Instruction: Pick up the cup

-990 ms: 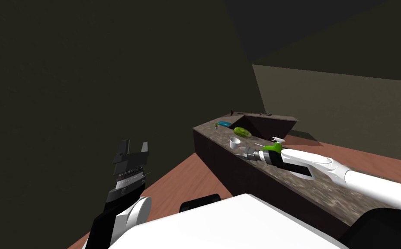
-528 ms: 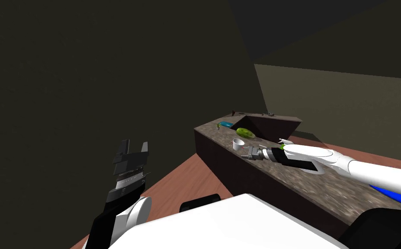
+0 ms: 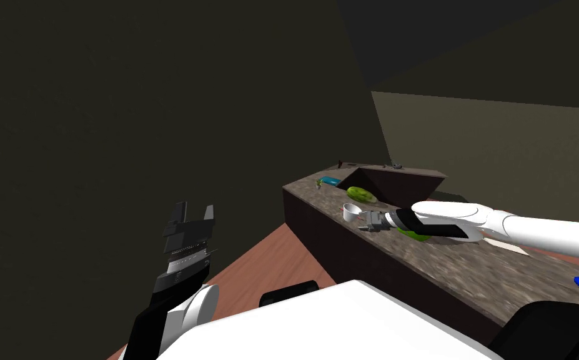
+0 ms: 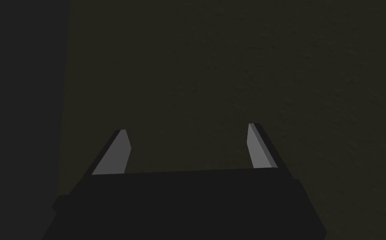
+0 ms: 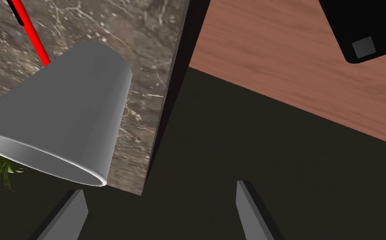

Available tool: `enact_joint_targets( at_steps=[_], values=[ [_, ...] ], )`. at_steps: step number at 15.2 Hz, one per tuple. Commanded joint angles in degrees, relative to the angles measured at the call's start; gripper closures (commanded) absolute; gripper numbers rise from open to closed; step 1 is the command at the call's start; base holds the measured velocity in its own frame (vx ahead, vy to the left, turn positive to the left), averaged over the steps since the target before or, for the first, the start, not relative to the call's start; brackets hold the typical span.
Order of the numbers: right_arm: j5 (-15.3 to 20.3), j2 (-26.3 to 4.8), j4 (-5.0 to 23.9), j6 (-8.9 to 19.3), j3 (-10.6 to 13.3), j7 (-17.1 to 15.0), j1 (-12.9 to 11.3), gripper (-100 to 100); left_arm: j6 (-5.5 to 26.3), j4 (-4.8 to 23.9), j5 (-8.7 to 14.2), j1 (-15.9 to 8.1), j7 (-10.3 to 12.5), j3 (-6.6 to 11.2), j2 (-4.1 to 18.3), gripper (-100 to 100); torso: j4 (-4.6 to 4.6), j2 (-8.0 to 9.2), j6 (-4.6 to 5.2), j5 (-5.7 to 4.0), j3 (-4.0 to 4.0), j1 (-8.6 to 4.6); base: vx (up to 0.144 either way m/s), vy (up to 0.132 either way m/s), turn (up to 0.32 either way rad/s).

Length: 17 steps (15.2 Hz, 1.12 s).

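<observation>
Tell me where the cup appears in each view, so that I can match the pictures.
Head view: the cup stands on the counter near its front edge, just ahead of the right gripper.
Right wrist view: the cup is large, off to one side of the open fingers, not between them.
Left wrist view: not in it; the left gripper is open.
Shared landmark: the counter's front edge beside the cup.

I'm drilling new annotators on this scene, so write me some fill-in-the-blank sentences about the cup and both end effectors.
The cup stands near the edge of the ___.
The right end effector has its fingers ___.
The thin stick by the cup is ___.
The left end effector holds ___.
Missing words: countertop; open; red; nothing.
</observation>
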Motion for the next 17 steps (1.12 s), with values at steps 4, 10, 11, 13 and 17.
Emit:
enact_joint_targets(
  at_steps=[4, 10, 11, 13, 17],
  values=[
    [0.99, -5.16, 1.68, -0.51, 0.0, 1.29, 2.47, -100, 0.0, 0.0, 0.0, 0.0, 0.0, 0.0, 0.0, 0, 0.02, 0.08, 0.0, 0.0, 0.04, 0.01, 0.069, 0.041, 0.025],
    [2.37, -9.58, 3.18, -0.96, 1.22, 2.38, 4.54, -100, 0.0, 0.0, 0.0, 0.0, 0.0, 0.0, 0.0, 0, -0.01, -0.01, 0.0, 0.0, -0.01, -0.02, 0.077, 0.028, 0.031],
    [2.98, -11.47, 3.77, -1.22, 1.88, 2.87, 5.58, -100, 0.0, 0.0, 0.0, 0.0, 0.0, 0.0, 0.0, 0, 0.01, 0.06, 0.01, -0.01, 0.03, -0.06, 0.058, 0.026, 0.029],
    [3.54, -13.14, 4.28, -1.48, 2.53, 3.33, 6.6, -100, 0.0, 0.0, 0.0, 0.0, 0.0, 0.0, 0.0, 0, 0.01, 0.02, -0.01, 0.0, 0.02, 0.0, 0.097, 0.046, 0.055],
    [-1.33, -14.6, 4.69, -1.74, 3.17, 5.09, 7.56, -100, 0.0, 0.0, 0.0, 0.0, 0.0, 0.0, 0.0, 0, 0.01, 0.03, 0.01, -0.01, 0.01, -0.03, 0.074, 0.03, 0.018]
  ],
)
